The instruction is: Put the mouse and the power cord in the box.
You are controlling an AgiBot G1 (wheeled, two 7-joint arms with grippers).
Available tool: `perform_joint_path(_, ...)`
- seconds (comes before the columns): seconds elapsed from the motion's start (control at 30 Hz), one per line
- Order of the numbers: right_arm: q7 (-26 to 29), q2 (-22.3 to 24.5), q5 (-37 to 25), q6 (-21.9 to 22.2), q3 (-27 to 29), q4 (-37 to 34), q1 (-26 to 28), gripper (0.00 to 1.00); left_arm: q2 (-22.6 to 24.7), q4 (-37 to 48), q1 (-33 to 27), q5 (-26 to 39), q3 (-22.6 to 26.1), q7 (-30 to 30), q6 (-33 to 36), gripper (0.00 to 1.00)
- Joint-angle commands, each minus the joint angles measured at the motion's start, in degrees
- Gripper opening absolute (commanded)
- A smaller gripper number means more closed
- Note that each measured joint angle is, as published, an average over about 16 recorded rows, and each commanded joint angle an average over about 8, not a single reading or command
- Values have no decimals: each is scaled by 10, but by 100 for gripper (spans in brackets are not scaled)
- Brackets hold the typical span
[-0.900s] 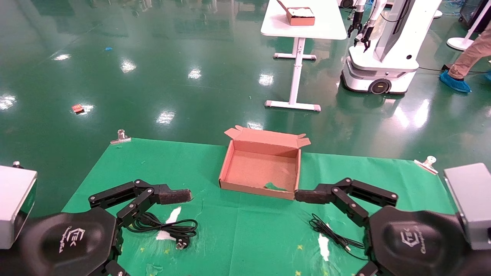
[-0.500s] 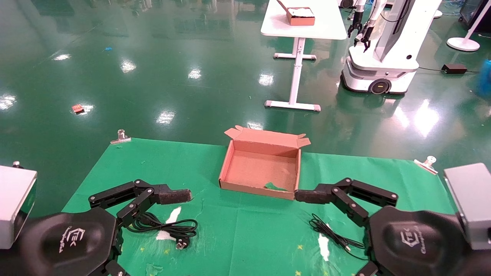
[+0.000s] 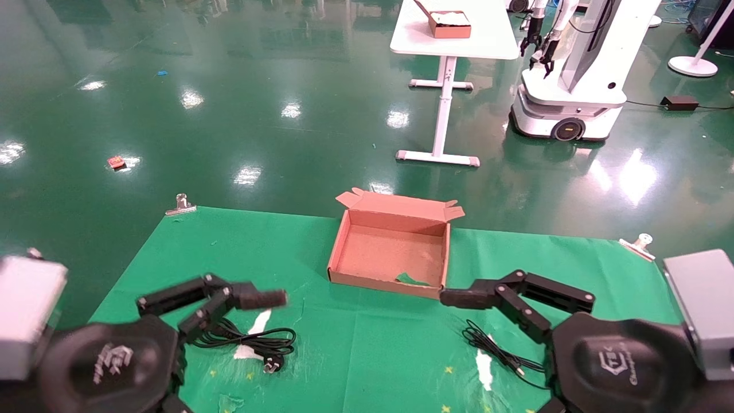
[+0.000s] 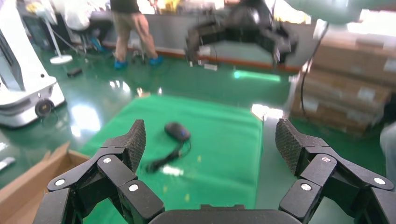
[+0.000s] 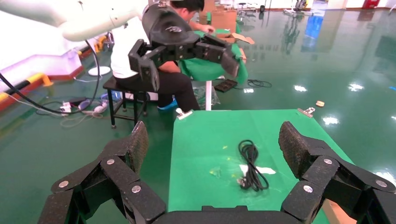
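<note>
The brown cardboard box point(image 3: 344, 244) stands open at the middle of the green mat, lid flap at the far side and a green scrap inside by its near wall. Left of it the looped power cord point(image 3: 255, 343) lies with its plug toward me, also in the right wrist view as the power cord point(image 5: 252, 165). The black mouse point(image 4: 177, 131) lies on the mat's right part; in the head view only its thin cable point(image 3: 498, 349) shows. My left gripper point(image 4: 211, 140) hovers open above the cord. My right gripper point(image 5: 212, 142) hovers open above the mouse cable. Neither holds anything.
Metal clips point(image 3: 180, 205) pin the mat's far corners. Beyond the table are green floor, a white table point(image 3: 453, 28) with another box, and a second robot point(image 3: 567, 86). A seated person point(image 5: 159, 70) is beyond the table's left end.
My left arm has shifted slightly down and looks blurred. The right gripper has dipped a little. The person's leg at the far right has left the view.
</note>
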Motion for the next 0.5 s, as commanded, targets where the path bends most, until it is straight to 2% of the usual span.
perform_joint_path(0.03, -2, 2, -3, 0, 0, -1, -1, 100, 0, 0, -4, 10, 4, 4, 2, 100)
perform_joint_path(0.23, -33, 5, -69, -30, -29, -49, 39, 100, 28, 41, -65, 93, 45, 35, 25, 100)
perform_joint_path(0.5, -113, -6, -185, -39, -112, -170, 116, 100, 83, 142, -182, 251, 153, 135, 38, 100)
